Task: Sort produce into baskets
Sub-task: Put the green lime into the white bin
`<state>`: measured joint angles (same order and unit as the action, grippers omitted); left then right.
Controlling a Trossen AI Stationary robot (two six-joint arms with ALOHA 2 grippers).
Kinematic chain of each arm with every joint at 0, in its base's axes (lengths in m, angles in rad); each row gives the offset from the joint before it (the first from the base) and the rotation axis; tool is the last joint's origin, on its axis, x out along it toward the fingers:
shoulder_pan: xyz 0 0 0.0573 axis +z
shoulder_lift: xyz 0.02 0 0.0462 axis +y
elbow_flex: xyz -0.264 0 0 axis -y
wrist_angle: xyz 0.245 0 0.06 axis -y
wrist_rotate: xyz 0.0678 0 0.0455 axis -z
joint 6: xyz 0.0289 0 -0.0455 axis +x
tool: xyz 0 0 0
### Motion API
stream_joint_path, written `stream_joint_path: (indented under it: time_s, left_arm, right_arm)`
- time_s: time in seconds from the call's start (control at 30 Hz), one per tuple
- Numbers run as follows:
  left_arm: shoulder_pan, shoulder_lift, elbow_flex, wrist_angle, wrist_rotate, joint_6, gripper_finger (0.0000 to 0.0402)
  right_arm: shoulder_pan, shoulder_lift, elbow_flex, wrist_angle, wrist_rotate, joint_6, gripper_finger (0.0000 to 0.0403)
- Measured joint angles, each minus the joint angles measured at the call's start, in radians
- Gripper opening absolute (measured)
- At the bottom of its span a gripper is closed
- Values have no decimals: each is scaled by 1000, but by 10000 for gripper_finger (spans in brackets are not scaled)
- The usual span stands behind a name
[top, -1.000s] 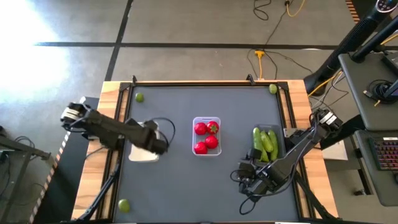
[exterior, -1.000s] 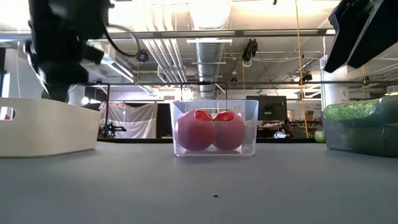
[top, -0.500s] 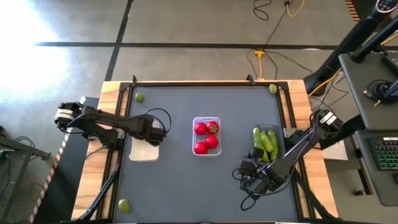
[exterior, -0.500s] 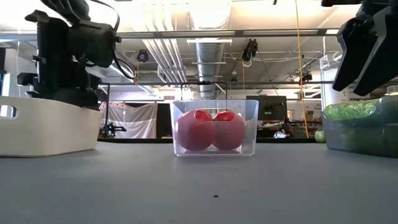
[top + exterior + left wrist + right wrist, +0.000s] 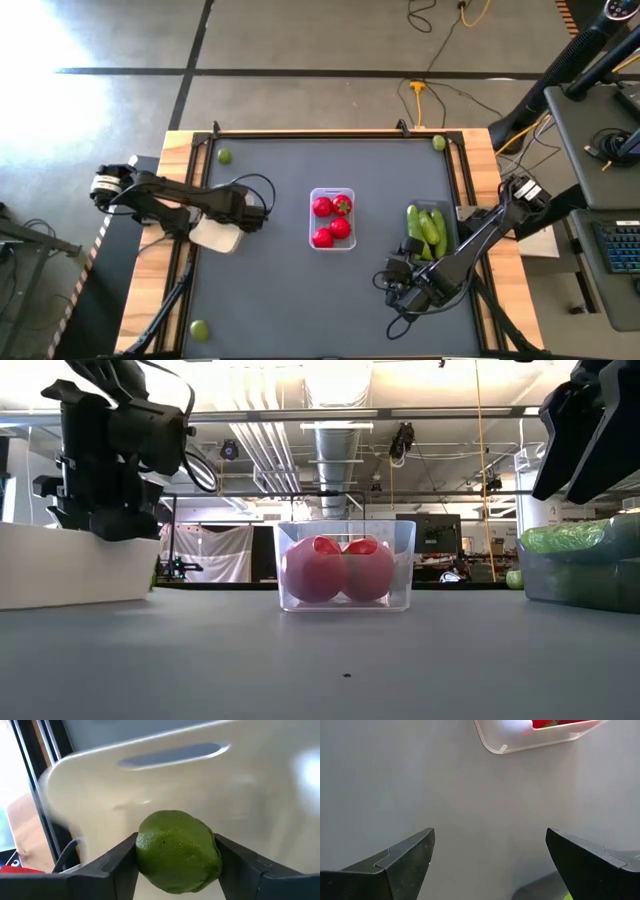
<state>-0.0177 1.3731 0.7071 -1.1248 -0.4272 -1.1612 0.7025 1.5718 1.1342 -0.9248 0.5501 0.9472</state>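
Observation:
My left gripper (image 5: 252, 213) is shut on a green lime (image 5: 177, 851) over the far right end of the white basket (image 5: 213, 236), whose inside fills the left wrist view (image 5: 165, 785). The clear basket (image 5: 333, 218) holds four red fruits at the table's middle. The dark grey basket (image 5: 432, 230) holds green cucumber pieces. My right gripper (image 5: 395, 282) is open and empty above bare table, near the grey basket's near left corner. Loose limes lie at the far left (image 5: 224, 156), the far right (image 5: 438, 143) and the near left (image 5: 199, 328). My left gripper pinches the lime between its two fingers (image 5: 117, 865), one on each of two opposite sides (image 5: 143, 851). The lime is lifted clear above the white basket's floor. Whether the gripper also touches the basket's rim I cannot tell.
A raised frame runs round the dark table top (image 5: 330, 135). The three baskets stand in a row across the middle, as the low view shows for the clear basket (image 5: 345, 565). Bare table lies along the near side (image 5: 300, 310).
My left gripper has gone a little toward the table's far edge, still shut on the lime. In the last half second the white basket has turned askew and slid a little toward the table's left edge. My right arm has kept nearly still.

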Motion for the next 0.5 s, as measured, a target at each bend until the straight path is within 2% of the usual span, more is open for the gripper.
stream_joint_path:
  time_s: [0.27,0.5]
  left_arm:
    - [1,0,10,19,20,-39,241]
    - [21,0,1,-81,-90,-227,258]
  right_arm:
    - [0,0,2,0,0,-4,375]
    - [0,0,2,2,-1,-4,375]
